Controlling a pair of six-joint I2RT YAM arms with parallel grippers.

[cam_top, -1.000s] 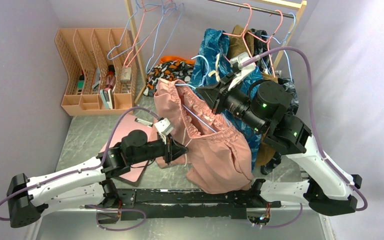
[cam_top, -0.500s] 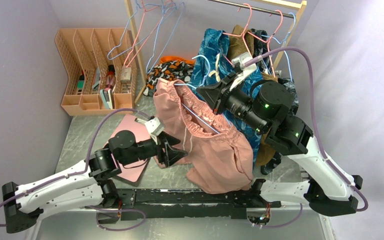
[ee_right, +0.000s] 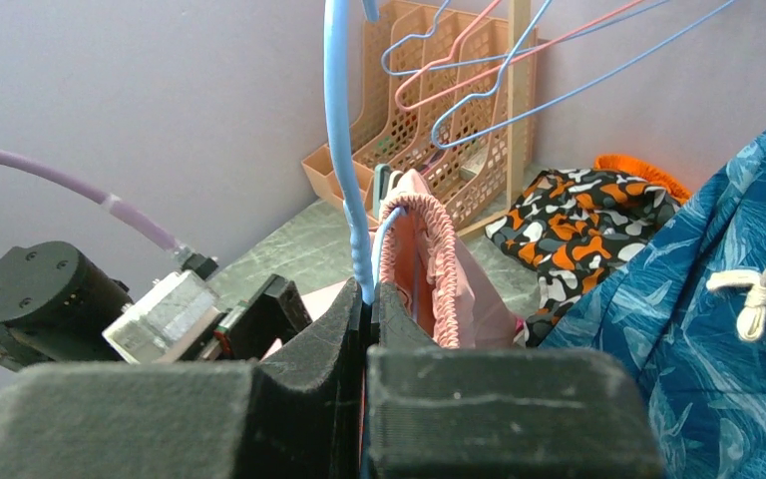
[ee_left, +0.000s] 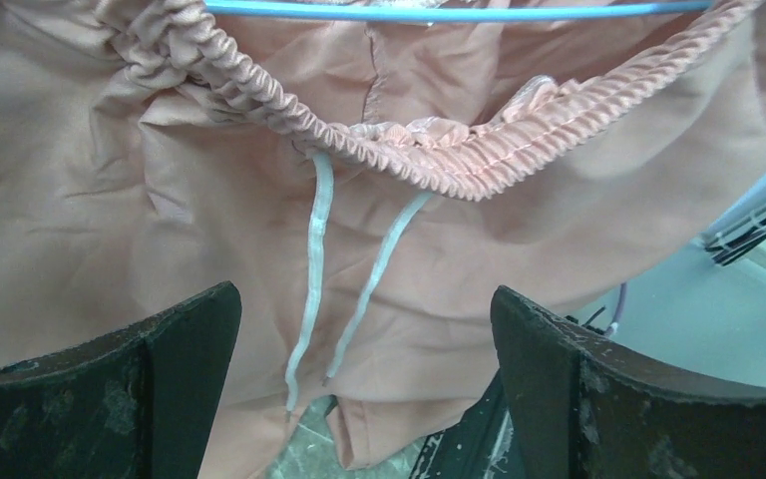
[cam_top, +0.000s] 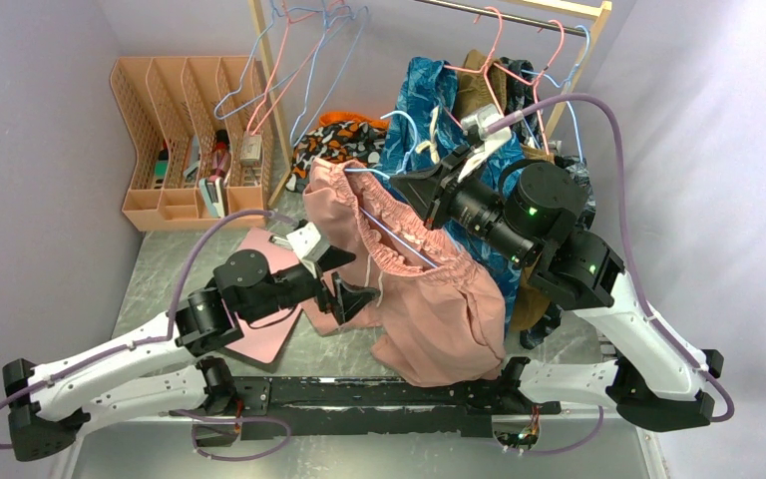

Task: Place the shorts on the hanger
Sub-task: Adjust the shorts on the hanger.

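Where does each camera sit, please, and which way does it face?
Top external: above and behind, looking down on left arm, right arm, shorts between.
Left wrist: on left arm, faces drawstring past open left gripper.
Right wrist: on right arm, faces file organiser past right gripper, shut on hanger.
Shared: shorts, hanger.

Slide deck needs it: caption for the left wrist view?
Open left gripper before the shorts, drawstring dangling, hanger running across the waistband.
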